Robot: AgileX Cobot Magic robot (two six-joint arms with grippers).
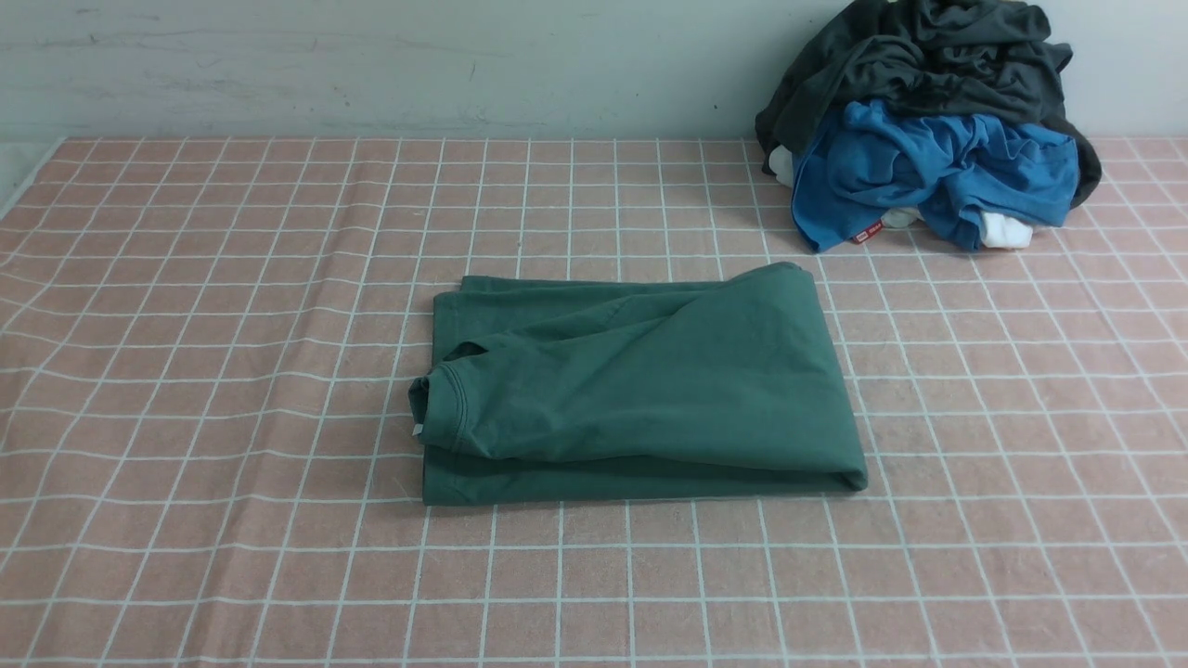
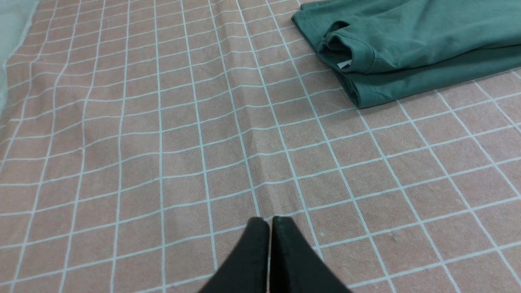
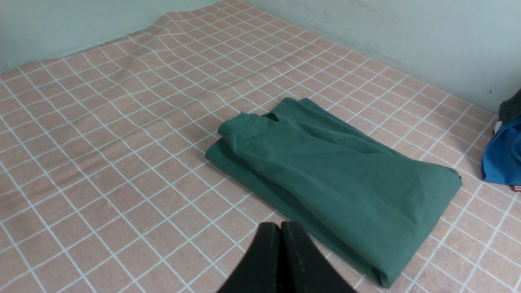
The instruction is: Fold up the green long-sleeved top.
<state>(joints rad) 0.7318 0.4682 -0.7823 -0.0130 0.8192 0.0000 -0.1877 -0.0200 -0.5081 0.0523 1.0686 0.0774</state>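
The green long-sleeved top (image 1: 640, 385) lies folded into a flat rectangle in the middle of the pink checked cloth, its ribbed neck and white tag at the left end. No arm appears in the front view. In the left wrist view my left gripper (image 2: 269, 221) is shut with nothing in it, hovering over bare cloth well away from the top (image 2: 407, 44). The right wrist view has my right gripper (image 3: 280, 226) shut and empty, raised above the table just short of the near edge of the top (image 3: 338, 175).
A heap of clothes sits at the back right against the wall: a dark grey garment (image 1: 928, 65) over a bright blue one (image 1: 928, 172). The pink checked tablecloth (image 1: 232, 417) has shallow wrinkles on its left side. A pale wall runs along the back.
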